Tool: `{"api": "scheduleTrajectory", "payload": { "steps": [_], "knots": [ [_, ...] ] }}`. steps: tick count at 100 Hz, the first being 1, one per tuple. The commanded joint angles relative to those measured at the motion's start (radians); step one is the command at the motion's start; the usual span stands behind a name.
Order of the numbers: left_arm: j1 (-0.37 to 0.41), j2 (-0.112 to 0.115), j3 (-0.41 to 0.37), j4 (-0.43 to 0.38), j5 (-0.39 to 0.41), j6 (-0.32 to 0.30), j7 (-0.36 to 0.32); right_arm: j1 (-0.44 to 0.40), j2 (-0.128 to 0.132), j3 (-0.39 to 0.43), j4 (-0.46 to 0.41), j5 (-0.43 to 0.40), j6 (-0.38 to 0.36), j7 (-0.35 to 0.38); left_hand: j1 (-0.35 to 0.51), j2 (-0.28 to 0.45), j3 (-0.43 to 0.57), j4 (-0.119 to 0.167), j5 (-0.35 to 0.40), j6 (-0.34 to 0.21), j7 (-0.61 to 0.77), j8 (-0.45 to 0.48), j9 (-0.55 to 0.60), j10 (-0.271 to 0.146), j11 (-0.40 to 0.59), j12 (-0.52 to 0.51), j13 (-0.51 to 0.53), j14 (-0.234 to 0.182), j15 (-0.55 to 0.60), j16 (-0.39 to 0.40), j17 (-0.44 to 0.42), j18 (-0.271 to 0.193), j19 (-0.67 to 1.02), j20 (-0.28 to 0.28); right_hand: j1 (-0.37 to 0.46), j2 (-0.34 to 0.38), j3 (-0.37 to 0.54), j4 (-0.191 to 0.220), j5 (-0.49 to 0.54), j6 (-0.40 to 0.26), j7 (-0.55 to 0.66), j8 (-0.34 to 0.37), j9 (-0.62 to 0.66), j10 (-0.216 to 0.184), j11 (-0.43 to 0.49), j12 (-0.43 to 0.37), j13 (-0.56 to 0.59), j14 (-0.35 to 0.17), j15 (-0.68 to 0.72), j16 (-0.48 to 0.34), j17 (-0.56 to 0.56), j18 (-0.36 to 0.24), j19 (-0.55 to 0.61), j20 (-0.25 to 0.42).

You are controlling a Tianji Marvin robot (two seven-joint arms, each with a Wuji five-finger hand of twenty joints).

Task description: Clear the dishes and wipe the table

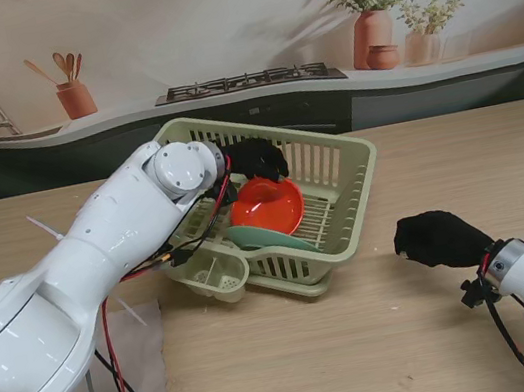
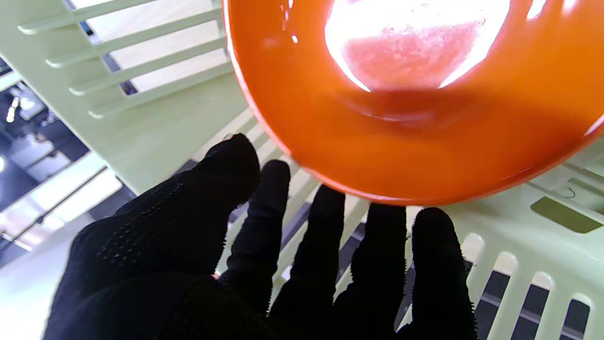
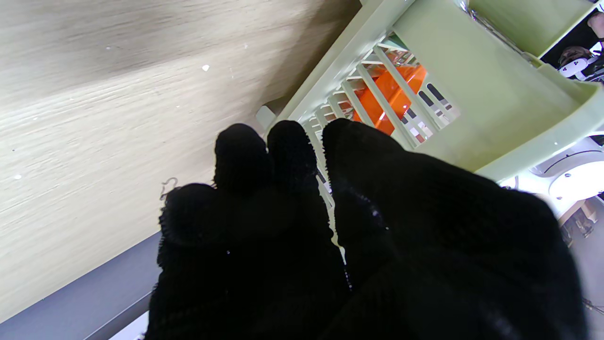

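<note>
Over the table, stand view: left hand (image 1: 256,159) reaches into the pale green dish rack (image 1: 351,155), at the far rim of the orange bowl (image 1: 269,204). Bowl sits tilted inside the rack, behind a teal plate (image 1: 267,238) on its near side.
Right hand, stand view: right hand (image 1: 439,238) hovers over bare wood on my right, near the rack's corner but apart from it; holds nothing.
Cloth: grey cloth (image 1: 120,368) lies flat on the table, nearer to me on the left, partly under the left arm; wiping not yet begun, by my judgement.
Left wrist view: fingers (image 2: 377,245) spread and straight, tips just at the bowl's (image 2: 424,141) rim; whether they touch it, cannot tell. Nothing gripped, hand released. Rack slats (image 2: 141,47) behind.
Right wrist view: fingers (image 3: 288,151) curled together on nothing, a loose fist. Rack wall (image 3: 472,94) close ahead, bowl visible through the slats.
Risk, bowl: tilted and unsupported by the hand; a brush of the fingertips on withdrawal could tip it or slide it.
Risk, rack: left forearm crosses the near rim; lifting out carelessly could snag and drag the rack.
Risk, cables: red and black leads (image 1: 122,383) hang over the cloth and might catch it.
</note>
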Motion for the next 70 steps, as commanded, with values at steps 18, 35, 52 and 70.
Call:
{"api": "scheduleTrajectory", "payload": {
  "steps": [18,35,52,70],
  "knots": [
    [0.007,0.025,-0.015,-0.053,-0.007,-0.001,0.000,-0.004,-0.001,0.000,0.001,-0.003,-0.009,0.011,-0.064,0.016,0.051,0.032,-0.044,-0.023,-0.010,0.020,-0.056,-0.044,-0.009,-0.028,-0.047,-0.042,-0.032,-0.020,-0.038,-0.019,-0.030,-0.029,0.025,-0.032,0.040,-0.027,0.026,0.000,0.004,-0.012,0.025,0.036,-0.001,0.011,0.030,0.019,0.001,0.004,0.010,0.000,0.037,0.016],
    [0.013,0.045,-0.026,-0.086,-0.001,-0.016,0.010,-0.005,-0.001,0.001,0.000,-0.003,-0.009,0.012,-0.080,0.022,0.055,0.042,-0.051,-0.021,-0.013,0.024,-0.079,-0.048,-0.013,-0.029,-0.070,-0.045,-0.039,-0.020,-0.055,-0.036,-0.040,-0.038,0.026,-0.033,0.041,-0.027,0.027,0.002,0.003,-0.012,0.026,0.037,-0.001,0.011,0.031,0.020,0.000,0.004,0.012,0.001,0.037,0.016],
    [0.025,0.065,-0.043,-0.125,0.007,-0.020,0.028,-0.005,0.000,0.002,0.000,-0.003,-0.010,0.014,-0.080,0.023,0.054,0.042,-0.052,-0.023,-0.010,0.028,-0.083,-0.049,-0.009,-0.028,-0.073,-0.044,-0.038,-0.018,-0.056,-0.040,-0.038,-0.042,0.026,-0.033,0.042,-0.027,0.028,0.001,0.003,-0.012,0.027,0.037,-0.001,0.011,0.033,0.022,-0.001,0.003,0.013,0.003,0.036,0.015],
    [0.043,0.097,-0.071,-0.186,0.014,-0.014,0.037,-0.005,0.000,0.003,0.000,-0.003,-0.012,0.015,-0.040,0.017,0.013,0.015,-0.031,-0.016,0.011,0.034,-0.036,-0.029,0.033,-0.009,-0.036,0.008,0.037,0.031,-0.028,-0.021,0.018,-0.020,0.026,-0.034,0.044,-0.027,0.028,0.001,0.003,-0.012,0.027,0.038,-0.002,0.011,0.033,0.022,-0.001,0.003,0.013,0.003,0.036,0.015]
  ]
}}
